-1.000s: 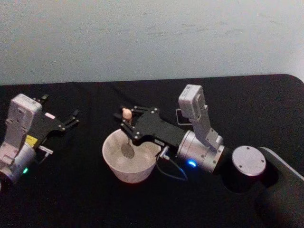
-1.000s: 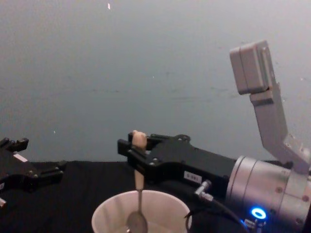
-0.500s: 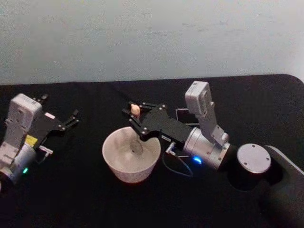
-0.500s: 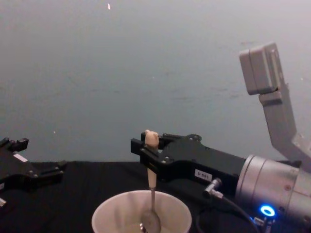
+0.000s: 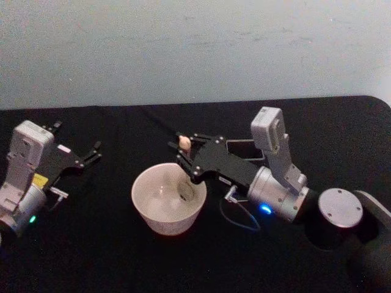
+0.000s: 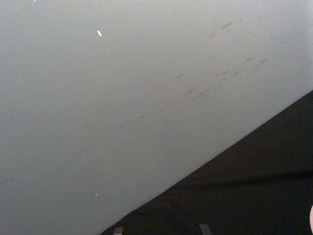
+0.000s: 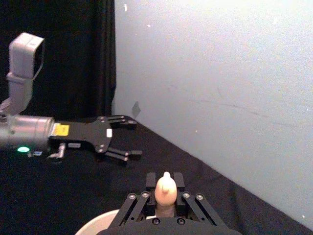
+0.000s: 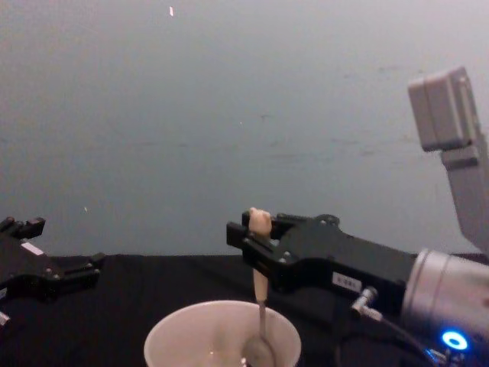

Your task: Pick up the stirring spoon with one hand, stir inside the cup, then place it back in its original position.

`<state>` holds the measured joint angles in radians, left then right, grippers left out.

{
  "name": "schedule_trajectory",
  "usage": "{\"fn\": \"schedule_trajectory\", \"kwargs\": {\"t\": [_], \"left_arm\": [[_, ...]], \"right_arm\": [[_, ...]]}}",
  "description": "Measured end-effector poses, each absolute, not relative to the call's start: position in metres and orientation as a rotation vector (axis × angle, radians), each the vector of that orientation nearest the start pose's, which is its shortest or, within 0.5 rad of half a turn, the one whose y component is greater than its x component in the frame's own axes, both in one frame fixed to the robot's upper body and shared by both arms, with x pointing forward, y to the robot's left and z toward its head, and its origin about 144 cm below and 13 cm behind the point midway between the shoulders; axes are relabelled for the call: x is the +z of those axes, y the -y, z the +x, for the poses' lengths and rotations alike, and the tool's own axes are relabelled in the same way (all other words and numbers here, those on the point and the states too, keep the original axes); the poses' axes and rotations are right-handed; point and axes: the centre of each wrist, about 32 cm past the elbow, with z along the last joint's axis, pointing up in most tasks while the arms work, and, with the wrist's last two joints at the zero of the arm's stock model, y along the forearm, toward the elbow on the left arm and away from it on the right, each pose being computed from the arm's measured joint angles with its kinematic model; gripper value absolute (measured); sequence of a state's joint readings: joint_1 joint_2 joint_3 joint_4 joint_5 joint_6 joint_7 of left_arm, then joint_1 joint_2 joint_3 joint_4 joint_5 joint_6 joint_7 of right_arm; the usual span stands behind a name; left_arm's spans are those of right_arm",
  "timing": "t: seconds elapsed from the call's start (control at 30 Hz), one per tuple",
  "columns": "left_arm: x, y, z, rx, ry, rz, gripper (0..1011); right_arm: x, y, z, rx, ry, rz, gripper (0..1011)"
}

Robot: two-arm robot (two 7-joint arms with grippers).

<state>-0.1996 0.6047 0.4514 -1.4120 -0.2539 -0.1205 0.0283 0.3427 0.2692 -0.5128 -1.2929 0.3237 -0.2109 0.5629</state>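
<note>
**Black-draped desk with stirring set, stirring under way**

Black cloth covers the desk (image 5: 122, 262) from edge to edge. A pale grey-blue wall (image 5: 183, 49), scuffed in places, closes the room behind it at 12 o'clock.

- Cup (image 5: 164, 221): cream-white, wide and round. It stands upright at the middle of the desk.
- Stirring spoon (image 8: 261, 290): held nearly upright over the cup. The bear head is on top and the silver bowl is down inside the cup, against the inner wall at 3 o'clock.
- Right pincer (image 5: 182, 151): pinching the spoon's beige handle just under the bear head. Its arm reaches in from 4 o'clock of the cup.
- Holder (image 5: 241, 148): dark grey with a square mouth, at 2 o'clock of the cup. The right arm partly hides it.
- Left pincer (image 7: 132, 138): fingers spread and holding nothing. It sits at 9 o'clock of the cup, well apart from it.

Compared with a second ago:
- The spoon's bowl has crossed from the cup's middle to the 3 o'clock side.
- The right pincer and its arm have shifted the same way.
- The cup and the left pincer have not moved.
</note>
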Motion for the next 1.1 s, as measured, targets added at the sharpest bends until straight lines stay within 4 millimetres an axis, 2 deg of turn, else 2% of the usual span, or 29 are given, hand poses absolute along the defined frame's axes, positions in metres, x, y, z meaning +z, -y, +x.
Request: {"fn": "schedule_trajectory", "kwargs": {"t": [0.23, 0.53, 0.83, 1.1], "left_arm": [[1.14, -0.31, 0.489, 1.248, 0.285, 0.304, 1001], [1.14, -0.31, 0.489, 1.248, 0.285, 0.304, 1001], [1.14, -0.31, 0.489, 1.248, 0.285, 0.304, 1001], [1.14, -0.31, 0.489, 1.248, 0.285, 0.304, 1001]], "right_arm": [[1.143, 0.185, 0.514, -0.571, 0.124, 0.02, 212], [1.141, 0.165, 0.502, -0.509, 0.089, 0.04, 211], [1.141, 0.146, 0.517, -0.516, 0.088, 0.049, 212], [1.141, 0.145, 0.537, -0.589, 0.1, 0.046, 212]]}}
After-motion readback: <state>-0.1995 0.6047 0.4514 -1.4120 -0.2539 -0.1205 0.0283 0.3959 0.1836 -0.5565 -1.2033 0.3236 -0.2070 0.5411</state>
